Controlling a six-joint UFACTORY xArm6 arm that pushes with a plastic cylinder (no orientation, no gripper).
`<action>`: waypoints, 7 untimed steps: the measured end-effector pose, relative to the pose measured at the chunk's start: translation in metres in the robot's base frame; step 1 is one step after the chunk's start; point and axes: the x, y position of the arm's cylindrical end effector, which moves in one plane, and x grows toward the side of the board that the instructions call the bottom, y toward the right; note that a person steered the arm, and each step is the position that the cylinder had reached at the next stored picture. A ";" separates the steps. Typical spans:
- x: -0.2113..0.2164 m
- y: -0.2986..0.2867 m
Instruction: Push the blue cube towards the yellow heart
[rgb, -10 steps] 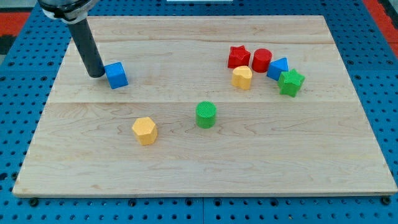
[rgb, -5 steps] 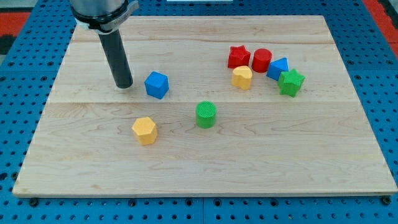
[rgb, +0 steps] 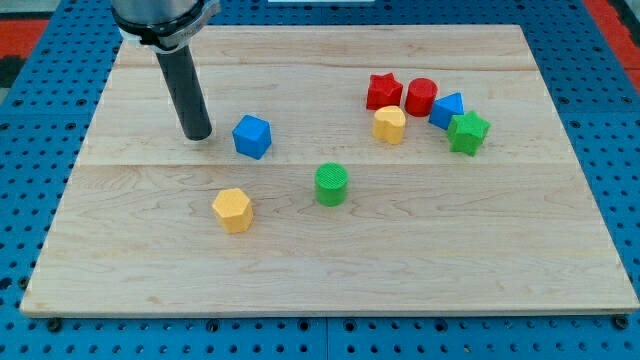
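The blue cube (rgb: 252, 136) sits left of the board's middle. The yellow heart (rgb: 389, 125) lies at the view's right, in a cluster of blocks, well apart from the cube. My tip (rgb: 197, 135) rests on the board just left of the blue cube, with a small gap between them. The dark rod rises from it toward the view's top left.
Around the yellow heart are a red star (rgb: 383, 91), a red cylinder (rgb: 421, 96), a second blue block (rgb: 447, 109) and a green star (rgb: 467, 132). A green cylinder (rgb: 331, 185) and a yellow hexagon (rgb: 232, 210) lie below the cube. The wooden board (rgb: 330, 260) sits on a blue pegboard.
Over the second my tip moved right and pushed the blue cube rightward toward the board's middle. In the last half second nothing visibly moved.
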 end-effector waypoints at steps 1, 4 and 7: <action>0.000 -0.005; 0.000 -0.021; 0.000 -0.023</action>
